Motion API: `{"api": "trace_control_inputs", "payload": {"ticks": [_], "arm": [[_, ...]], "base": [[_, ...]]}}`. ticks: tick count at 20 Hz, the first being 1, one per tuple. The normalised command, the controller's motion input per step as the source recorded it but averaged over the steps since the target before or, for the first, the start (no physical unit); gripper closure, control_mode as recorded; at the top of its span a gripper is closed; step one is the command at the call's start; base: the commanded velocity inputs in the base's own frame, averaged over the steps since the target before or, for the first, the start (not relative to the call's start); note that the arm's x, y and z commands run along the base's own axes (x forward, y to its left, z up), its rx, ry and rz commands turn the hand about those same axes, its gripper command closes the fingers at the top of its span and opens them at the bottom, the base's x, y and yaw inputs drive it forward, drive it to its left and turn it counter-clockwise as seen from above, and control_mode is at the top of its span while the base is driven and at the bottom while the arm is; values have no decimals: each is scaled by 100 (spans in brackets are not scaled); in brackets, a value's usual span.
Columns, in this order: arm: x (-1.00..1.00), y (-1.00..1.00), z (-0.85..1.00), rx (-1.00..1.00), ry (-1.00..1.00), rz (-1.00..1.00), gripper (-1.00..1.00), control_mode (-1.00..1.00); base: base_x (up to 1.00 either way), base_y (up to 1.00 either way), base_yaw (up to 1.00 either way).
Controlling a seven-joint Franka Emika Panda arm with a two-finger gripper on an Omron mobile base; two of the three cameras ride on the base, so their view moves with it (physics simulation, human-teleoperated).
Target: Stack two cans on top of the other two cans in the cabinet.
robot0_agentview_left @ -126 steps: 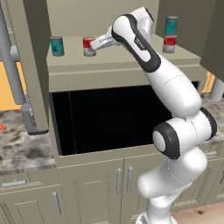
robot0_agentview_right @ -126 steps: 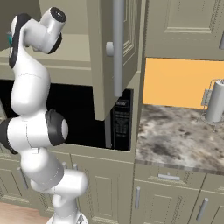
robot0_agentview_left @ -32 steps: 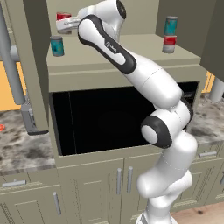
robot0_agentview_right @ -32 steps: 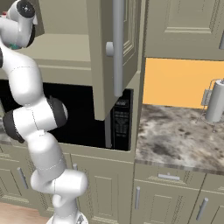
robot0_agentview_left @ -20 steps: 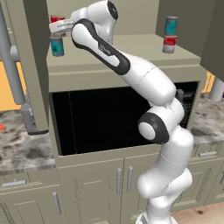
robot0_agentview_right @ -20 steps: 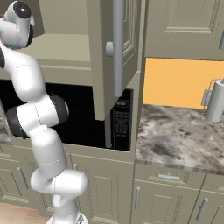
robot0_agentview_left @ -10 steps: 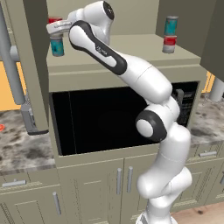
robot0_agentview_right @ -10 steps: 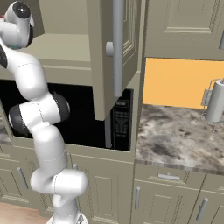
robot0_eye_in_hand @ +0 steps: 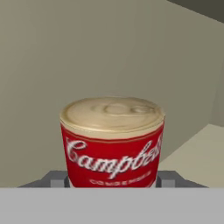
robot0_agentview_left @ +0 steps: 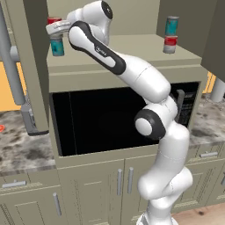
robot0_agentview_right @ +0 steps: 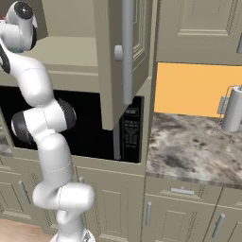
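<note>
While the pincer (robot0_agentview_left: 53, 27) grips it above the teal can (robot0_agentview_left: 57, 45), the red can (robot0_eye_in_hand: 113, 142) shows white script and a silvery lid.

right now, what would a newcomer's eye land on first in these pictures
Probably the long white arm stretched up to the cabinet's left end, its gripper shut on a red can held above a teal can. On the shelf's right end, a second teal can already sits atop another red can.

The red can (robot0_eye_in_hand: 113, 144) has a smooth printed label and a dull metal lid. The cabinet (robot0_agentview_left: 127, 48) looks matt, painted beige. The counter (robot0_agentview_right: 189, 151) is mottled, polished stone. The arm (robot0_agentview_left: 132, 74) is glossy white plastic.
</note>
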Motion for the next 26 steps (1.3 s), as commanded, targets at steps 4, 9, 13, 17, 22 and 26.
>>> {"api": "trace_control_inputs", "payload": {"ticks": [4,9,13,17,22,26], "arm": [[7,8,0,-4,0,0,100,-100],[0,3,2,-4,0,0,100,-100],[0,1,0,-4,1,0,100,-100],[0,0,-4,-3,2,0,100,-100],[0,0,-10,-1,4,0,100,-100],[2,0,-17,0,6,0,100,-100]], "base": [[0,0,0],[0,0,0],[0,0,0],[0,0,0],[0,0,0],[0,0,0]]}}
